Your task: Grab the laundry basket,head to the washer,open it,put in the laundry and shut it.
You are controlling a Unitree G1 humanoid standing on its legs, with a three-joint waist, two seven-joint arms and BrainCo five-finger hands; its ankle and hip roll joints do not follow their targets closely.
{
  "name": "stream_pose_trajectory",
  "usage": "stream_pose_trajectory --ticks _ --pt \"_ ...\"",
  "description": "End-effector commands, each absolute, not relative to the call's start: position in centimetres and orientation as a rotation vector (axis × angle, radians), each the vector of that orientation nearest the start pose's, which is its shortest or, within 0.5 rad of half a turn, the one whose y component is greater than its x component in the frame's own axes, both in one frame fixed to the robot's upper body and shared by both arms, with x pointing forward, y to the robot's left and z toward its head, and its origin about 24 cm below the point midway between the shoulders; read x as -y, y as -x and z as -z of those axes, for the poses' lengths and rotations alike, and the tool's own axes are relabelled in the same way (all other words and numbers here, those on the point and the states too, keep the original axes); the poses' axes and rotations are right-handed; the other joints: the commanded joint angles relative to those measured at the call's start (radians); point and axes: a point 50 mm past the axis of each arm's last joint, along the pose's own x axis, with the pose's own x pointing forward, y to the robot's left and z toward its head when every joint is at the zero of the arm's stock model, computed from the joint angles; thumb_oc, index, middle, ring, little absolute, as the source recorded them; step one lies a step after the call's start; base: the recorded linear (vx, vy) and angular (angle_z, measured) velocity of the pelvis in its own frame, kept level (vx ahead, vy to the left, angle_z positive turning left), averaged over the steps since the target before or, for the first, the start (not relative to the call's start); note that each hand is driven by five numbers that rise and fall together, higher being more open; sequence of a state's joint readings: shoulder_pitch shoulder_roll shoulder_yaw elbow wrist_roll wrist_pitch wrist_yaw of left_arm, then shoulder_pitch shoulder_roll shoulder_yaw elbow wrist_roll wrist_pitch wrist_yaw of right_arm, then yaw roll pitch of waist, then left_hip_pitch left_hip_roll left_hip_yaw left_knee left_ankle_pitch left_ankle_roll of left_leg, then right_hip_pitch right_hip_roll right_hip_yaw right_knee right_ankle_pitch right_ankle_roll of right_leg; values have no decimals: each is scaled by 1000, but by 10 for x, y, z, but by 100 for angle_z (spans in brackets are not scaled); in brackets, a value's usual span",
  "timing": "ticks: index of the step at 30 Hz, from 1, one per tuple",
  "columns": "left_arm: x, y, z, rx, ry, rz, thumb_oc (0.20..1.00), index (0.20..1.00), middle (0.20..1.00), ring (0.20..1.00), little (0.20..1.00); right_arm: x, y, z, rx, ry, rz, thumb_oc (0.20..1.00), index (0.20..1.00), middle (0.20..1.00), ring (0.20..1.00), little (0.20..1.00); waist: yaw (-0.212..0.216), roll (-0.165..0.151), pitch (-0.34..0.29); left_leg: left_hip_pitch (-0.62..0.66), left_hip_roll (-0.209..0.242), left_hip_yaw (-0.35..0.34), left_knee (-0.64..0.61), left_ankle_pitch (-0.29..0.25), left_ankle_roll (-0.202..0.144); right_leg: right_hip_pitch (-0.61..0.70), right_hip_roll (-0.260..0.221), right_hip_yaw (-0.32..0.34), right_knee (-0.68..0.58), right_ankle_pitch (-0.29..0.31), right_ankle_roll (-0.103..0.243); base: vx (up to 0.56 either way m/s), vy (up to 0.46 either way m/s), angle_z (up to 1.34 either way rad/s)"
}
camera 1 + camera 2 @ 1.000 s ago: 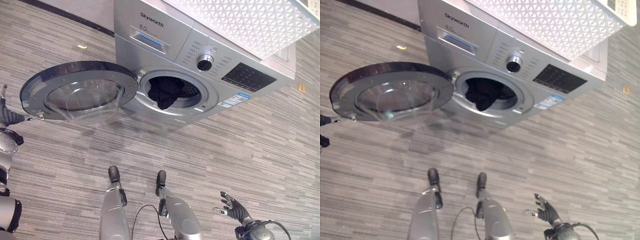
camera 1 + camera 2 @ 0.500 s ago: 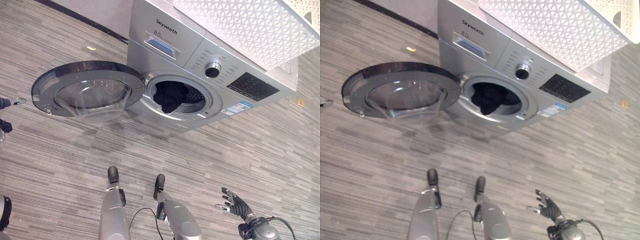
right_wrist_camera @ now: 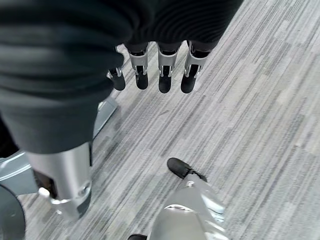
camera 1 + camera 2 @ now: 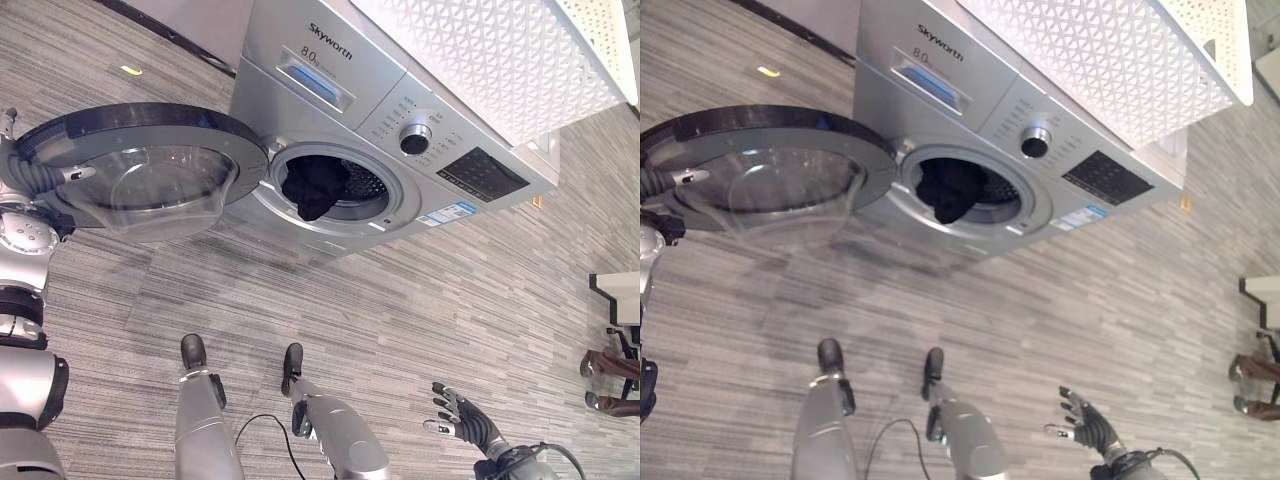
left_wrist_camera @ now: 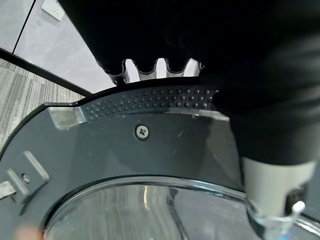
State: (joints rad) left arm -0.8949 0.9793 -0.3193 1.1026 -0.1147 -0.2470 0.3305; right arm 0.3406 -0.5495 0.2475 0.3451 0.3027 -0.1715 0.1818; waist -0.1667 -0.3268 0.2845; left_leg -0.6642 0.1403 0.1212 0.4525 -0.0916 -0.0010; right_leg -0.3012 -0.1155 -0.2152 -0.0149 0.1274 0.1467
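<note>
The silver washer (image 4: 400, 95) stands with its round door (image 4: 140, 125) swung wide open to the left. Dark laundry (image 4: 310, 185) lies in the drum opening, drooping over its lower rim. A white lattice laundry basket (image 4: 480, 50) rests on top of the washer. My left hand (image 4: 25, 170) is at the door's far rim; in the left wrist view the hand (image 5: 250, 75) straddles the dark rim (image 5: 150, 100) above the glass bowl. My right hand (image 4: 462, 420) hangs low at the right over the floor, open, its fingers (image 3: 165, 75) holding nothing.
Grey striped floor lies in front of the washer. A person's brown shoes (image 4: 605, 365) and a white piece of furniture (image 4: 615, 295) show at the right edge. A small yellow mark (image 4: 130, 70) lies on the floor left of the washer, near the dark skirting.
The whole view has swung. My left hand, just left of the door's rim half a second ago, is now on that rim. Laundry, basket and right hand are as before.
</note>
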Motion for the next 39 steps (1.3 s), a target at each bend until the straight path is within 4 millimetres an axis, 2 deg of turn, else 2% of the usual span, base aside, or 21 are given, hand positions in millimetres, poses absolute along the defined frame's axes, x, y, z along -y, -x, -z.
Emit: stream_pose_trajectory --ticks 1,2,4,5,6,7,8,9,13,14,16,18,19,21,23,25,26,29,34,37,39 --pt "-371 -341 -197 120 -871 -546 1000 1000 1000 1000 1000 273 -129 71 -635 240 -137 1000 1000 1000 1000 1000 -4 26 -10 155 -34 19 -91 -97 -32 18 -66 50 -20 161 101 0 0 0" --pt "-371 -341 -197 120 -871 -547 1000 1000 1000 1000 1000 273 -129 71 -635 240 -138 1000 1000 1000 1000 1000 -5 26 -10 155 -34 19 -90 -97 -32 18 -66 50 -20 161 101 -2 44 -2" --pt "-346 -349 -180 159 -836 -456 1000 1000 1000 1000 1000 274 -135 73 -628 258 -111 1000 1000 1000 1000 1000 2 51 4 142 -45 11 -88 -92 -28 8 -70 61 -15 151 98 -13 38 -2" --pt "-346 -349 -180 159 -835 -456 1000 1000 1000 1000 1000 275 -135 73 -628 259 -111 1000 1000 1000 1000 1000 2 51 3 141 -45 11 -88 -92 -28 7 -70 61 -14 151 98 -9 -6 4" --pt "-332 -349 -169 183 -799 -395 1000 1000 1000 1000 1000 277 -135 64 -594 256 -113 1000 1000 1000 1000 1000 3 63 8 139 -50 6 -93 -85 -27 2 -72 67 -9 142 95 -98 -24 9" --pt "-322 -349 -162 199 -781 -350 1000 1000 1000 1000 1000 278 -133 64 -594 253 -108 1000 1000 1000 1000 1000 -1 60 14 127 -65 13 -104 -44 -19 -15 -87 64 -3 148 85 -98 -24 12" --pt "-322 -349 -162 198 -781 -350 1000 1000 1000 1000 1000 278 -133 64 -594 253 -108 1000 1000 1000 1000 1000 -1 60 14 127 -65 12 -104 -44 -19 -15 -88 64 -3 148 85 -98 -29 17" --pt "-300 -343 -140 219 -718 -259 1000 1000 1000 1000 1000 279 -129 64 -596 249 -95 1000 1000 1000 1000 1000 16 81 28 128 -74 6 -103 -44 -18 -15 -94 62 2 127 77 -6 -24 16" --pt "-274 -332 -111 208 -671 -147 1000 1000 1000 1000 1000 278 -126 65 -599 254 -91 1000 1000 1000 1000 1000 37 104 42 134 -83 2 -99 -45 -16 -15 -101 46 7 104 67 -21 -31 17" --pt "-261 -322 -87 166 -649 -88 1000 1000 1000 1000 1000 275 -128 66 -590 254 -85 1000 1000 1000 1000 1000 50 118 50 146 -83 1 -110 -36 -17 -12 -103 37 9 91 64 -29 -54 13" --pt "-254 -317 -78 148 -662 -50 1000 1000 1000 1000 1000 275 -129 65 -580 255 -78 1000 1000 1000 1000 1000 57 126 55 157 -78 2 -126 -24 -20 -8 -101 33 8 80 59 -25 -55 2" --pt "-224 -309 -50 103 -579 29 1000 1000 1000 1000 1000 267 -140 75 -583 242 -36 1000 1000 1000 1000 1000 78 156 64 182 -80 -3 -175 11 -23 -2 -100 22 9 54 47 -37 -76 1" --pt "-224 -309 -50 103 -579 29 1000 1000 1000 1000 1000 267 -140 75 -583 242 -35 1000 1000 1000 1000 1000 78 156 65 184 -80 -3 -177 12 -23 -1 -100 22 9 54 47 -34 -82 2" --pt "-204 -308 -38 81 -536 79 1000 1000 1000 1000 1000 262 -141 76 -574 232 -28 1000 1000 1000 1000 1000 79 172 66 209 -78 -1 -234 50 -33 1 -94 21 7 40 41 -48 -97 5" --pt "-174 -312 -40 112 -476 143 1000 1000 1000 1000 1000 260 -142 77 -573 229 -8 1000 1000 1000 1000 1000 74 189 72 233 -72 0 -299 98 -45 -2 -86 20 6 22 33 -83 -126 0" --pt "-164 -315 -42 124 -461 156 1000 1000 1000 1000 1000 261 -142 80 -581 229 5 1000 1000 1000 1000 1000 68 193 73 240 -71 3 -316 110 -47 -5 -82 26 3 20 30 -61 -70 -9" --pt "-143 -324 -53 171 -432 189 1000 1000 1000 1000 1000 261 -147 80 -574 238 27 1000 1000 1000 1000 1000 53 199 76 250 -64 13 -345 130 -52 -15 -73 35 1 19 26 -78 -67 -9" --pt "-120 -339 -76 254 -466 218 1000 1000 1000 1000 1000 263 -155 76 -554 256 44 1000 1000 1000 1000 1000 22 202 79 262 -48 41 -369 146 -57 -40 -58 66 -1 21 22 -76 -38 -20" --pt "-102 -366 -123 380 -500 187 1000 1000 1000 1000 1000 275 -154 80 -592 300 72 1000 1000 1000 1000 1000 -45 195 76 286 -20 97 -398 162 -66 -79 -28 137 -2 31 14 -39 -13 -41" --pt "-106 -376 -138 399 -513 146 1000 1000 1000 1000 1000 280 -151 82 -617 319 77 1000 1000 1000 1000 1000 -67 190 74 296 -11 119 -404 162 -69 -90 -18 163 -3 35 11 -10 -9 -43" --pt "-107 -389 -163 444 -578 106 1000 1000 1000 1000 1000 285 -147 83 -642 334 76 1000 1000 1000 1000 1000 -104 185 70 310 -1 146 -415 167 -75 -105 -6 190 -4 40 10 -3 -14 -46"
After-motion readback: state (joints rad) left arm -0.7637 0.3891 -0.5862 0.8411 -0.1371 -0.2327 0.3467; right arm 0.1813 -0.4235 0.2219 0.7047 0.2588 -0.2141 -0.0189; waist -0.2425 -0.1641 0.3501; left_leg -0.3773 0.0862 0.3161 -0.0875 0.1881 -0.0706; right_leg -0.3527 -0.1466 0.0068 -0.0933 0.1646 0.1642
